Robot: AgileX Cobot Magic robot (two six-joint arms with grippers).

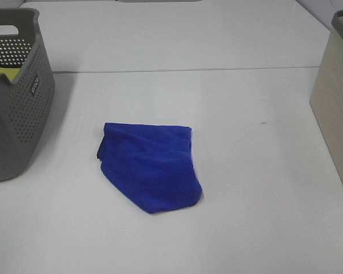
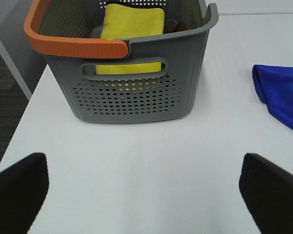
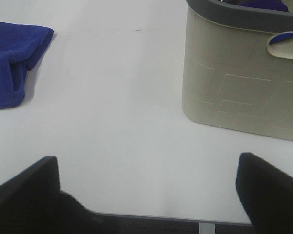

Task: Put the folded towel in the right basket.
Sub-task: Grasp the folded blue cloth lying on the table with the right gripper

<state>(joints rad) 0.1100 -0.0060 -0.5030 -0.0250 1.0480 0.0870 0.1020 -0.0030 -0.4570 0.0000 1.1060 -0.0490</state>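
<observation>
Exterior high view: the blue folded towel (image 1: pixel 150 167) lies on the white table (image 1: pixel 246 228), between the grey basket (image 1: pixel 23 108) and the beige right basket (image 1: pixel 335 108), apart from both. Left gripper (image 2: pixel 146 195) and right gripper (image 3: pixel 146 190): fingers spread wide, nothing held.

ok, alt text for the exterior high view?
A folded blue towel lies near the middle of a white table, nothing touching it. A grey perforated basket stands at the left edge, a beige basket at the right, both cropped.
</observation>
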